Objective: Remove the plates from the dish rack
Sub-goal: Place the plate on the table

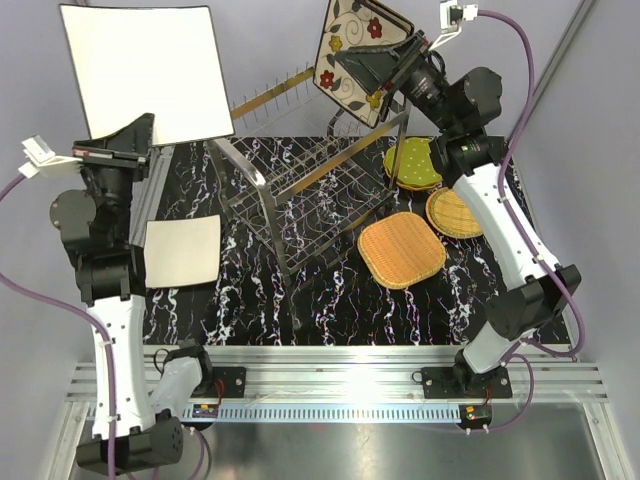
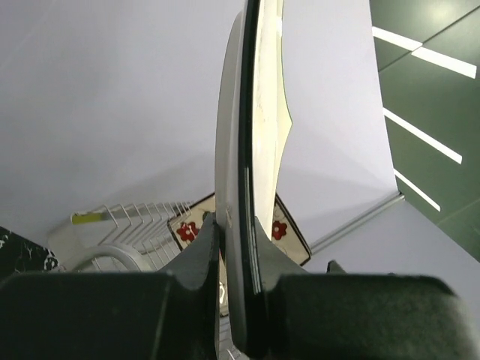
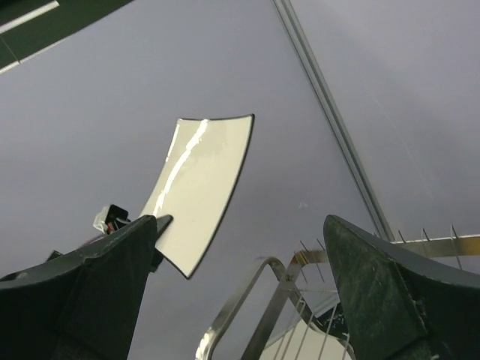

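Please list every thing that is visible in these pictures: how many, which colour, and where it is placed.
large cream square plate: one, cream, raised at far left.
small cream square plate: one, cream, flat on table left of rack.
flower-patterned square plate: one, cream with red and yellow flowers, tilted over rack's far right corner.
green dotted octagonal plate: one, green, on table right of rack.
woven wicker plates: two, tan, on table right of rack.
chrome wire dish rack: one, silver, table centre.
black marbled table: one, black with white veins.
left claw: one, black, shut on the large cream square plate.
right claw: one, black, open, beside the flower-patterned square plate.
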